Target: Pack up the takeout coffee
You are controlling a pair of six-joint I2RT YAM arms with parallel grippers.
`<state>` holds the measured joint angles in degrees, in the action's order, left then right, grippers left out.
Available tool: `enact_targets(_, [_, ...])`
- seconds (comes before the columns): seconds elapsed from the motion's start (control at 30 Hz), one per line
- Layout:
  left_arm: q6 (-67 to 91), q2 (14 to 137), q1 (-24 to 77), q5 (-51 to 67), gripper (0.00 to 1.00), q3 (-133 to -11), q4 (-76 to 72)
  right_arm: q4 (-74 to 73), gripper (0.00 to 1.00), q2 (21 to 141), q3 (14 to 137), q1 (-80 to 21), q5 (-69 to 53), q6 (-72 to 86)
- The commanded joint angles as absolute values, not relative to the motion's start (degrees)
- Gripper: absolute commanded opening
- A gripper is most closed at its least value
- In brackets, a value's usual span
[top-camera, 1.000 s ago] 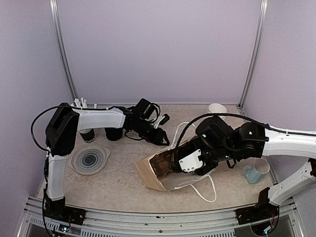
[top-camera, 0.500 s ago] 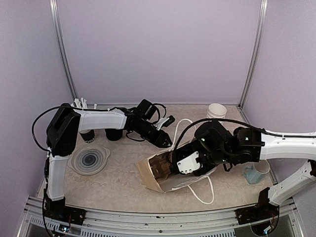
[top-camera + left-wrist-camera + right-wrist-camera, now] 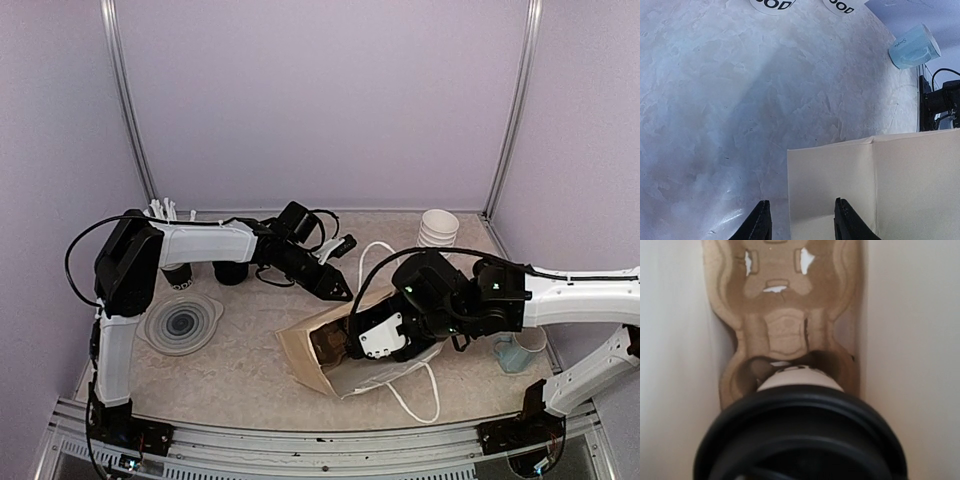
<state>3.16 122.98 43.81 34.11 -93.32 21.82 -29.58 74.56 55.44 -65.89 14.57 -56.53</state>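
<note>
Right tool (image 3: 350,340) is deep in the mouth of the paper bag (image 3: 300,362), which lies on its side on the bench (image 3: 240,375). Its fingers are out of sight. The lidded cup (image 3: 800,432) sits square against my wrist camera, so I judge the tool to be clamped on it.

Over the last second my right arm has sunk lower and the bag has slid slightly toward the near edge. My left tool (image 3: 338,288) has moved across to the bag's upper edge. Its fingers (image 3: 761,222) stand apart, and the edge of the bag's side panel lies between them. I cannot tell whether they touch the paper. I read this as the first coffee being nearly seated, while the left tool gets ready to steady the bag.

The right wrist view shows the inside of the bag. A cardboard carrier (image 3: 785,325) lies flat against the bag's floor, and the cup's white base is at the nearest well, black lid toward the camera.

Only the overhead view shows the second lidded cup (image 3: 178,272), standing at the back left behind my left arm and not yet packed. It also shows the stack of lidless cups (image 3: 438,228) at the back right.

The left wrist view shows the blue mug (image 3: 915,46) beyond the bag, well apart from it.
</note>
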Motion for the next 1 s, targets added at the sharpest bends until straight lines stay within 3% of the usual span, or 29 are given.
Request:
enact_targets(0.0, [2.13, 123.92, 44.46, 35.73, 0.43, -95.18, 20.75, -28.10, 0.42, 75.15, 54.02, -66.27, 14.30, -56.60])
enact_targets(0.97, [1.30, 127.07, 48.28, 38.33, 0.42, -97.88, 22.92, -24.84, 0.42, 78.67, 54.81, -65.05, 19.36, -58.01])
